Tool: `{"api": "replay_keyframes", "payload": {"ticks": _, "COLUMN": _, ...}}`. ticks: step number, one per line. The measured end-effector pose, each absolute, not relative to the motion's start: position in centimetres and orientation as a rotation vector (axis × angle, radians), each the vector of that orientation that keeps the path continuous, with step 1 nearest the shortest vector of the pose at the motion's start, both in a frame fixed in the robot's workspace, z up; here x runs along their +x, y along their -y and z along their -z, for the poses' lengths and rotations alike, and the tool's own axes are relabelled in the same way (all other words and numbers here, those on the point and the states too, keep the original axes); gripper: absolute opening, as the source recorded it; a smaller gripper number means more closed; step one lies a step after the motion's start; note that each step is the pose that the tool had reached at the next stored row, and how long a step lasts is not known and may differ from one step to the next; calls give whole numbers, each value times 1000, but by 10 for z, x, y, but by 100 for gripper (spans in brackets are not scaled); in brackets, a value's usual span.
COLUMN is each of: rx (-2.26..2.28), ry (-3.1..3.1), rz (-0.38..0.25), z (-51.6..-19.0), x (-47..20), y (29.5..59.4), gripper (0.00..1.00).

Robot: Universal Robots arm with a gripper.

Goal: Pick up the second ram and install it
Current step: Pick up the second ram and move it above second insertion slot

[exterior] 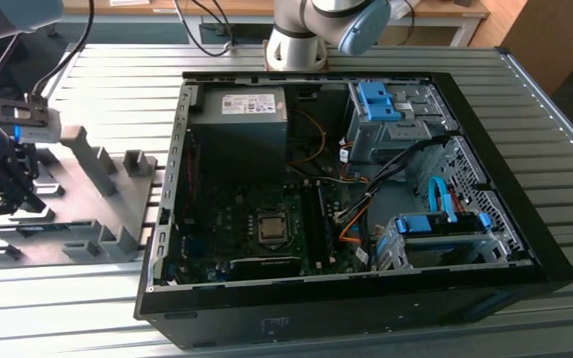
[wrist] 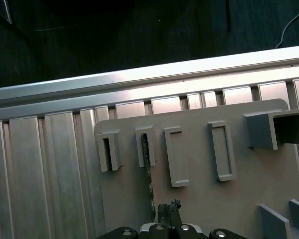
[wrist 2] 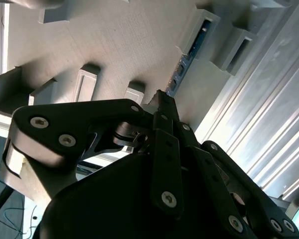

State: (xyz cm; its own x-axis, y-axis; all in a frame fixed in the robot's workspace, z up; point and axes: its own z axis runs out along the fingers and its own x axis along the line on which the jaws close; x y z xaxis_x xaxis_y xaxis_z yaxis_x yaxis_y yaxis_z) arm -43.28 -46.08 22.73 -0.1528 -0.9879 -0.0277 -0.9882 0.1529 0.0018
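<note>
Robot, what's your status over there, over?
Gripper at grey tray, close beside second ram. Ram on edge in its slot. Tray uprights close around it.

- Open computer case (exterior: 316, 322) on a slatted aluminium table (exterior: 117, 67).
- Grey slotted tray (exterior: 72, 212) at the case's 9 o'clock, exterior view.
- Inside: power supply (exterior: 239, 112) at 11 o'clock, blue drive caddy (exterior: 378, 101) at 1 o'clock.

Second ram (wrist: 145, 147) on edge in tray (wrist: 199, 199) slot.

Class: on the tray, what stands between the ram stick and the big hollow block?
In the first wrist view, two empty rectangular holders stand between the second ram and the hollow block: one beside the ram, one beside the block.
</note>
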Motion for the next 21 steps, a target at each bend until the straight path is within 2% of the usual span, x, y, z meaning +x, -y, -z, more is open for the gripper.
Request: {"api": "replay_keyframes", "payload": {"ticks": 21, "rx": -2186, "ry": -2231, "rz": -32, "z": -227, "x": -433, "y": 461, "gripper": 10}}
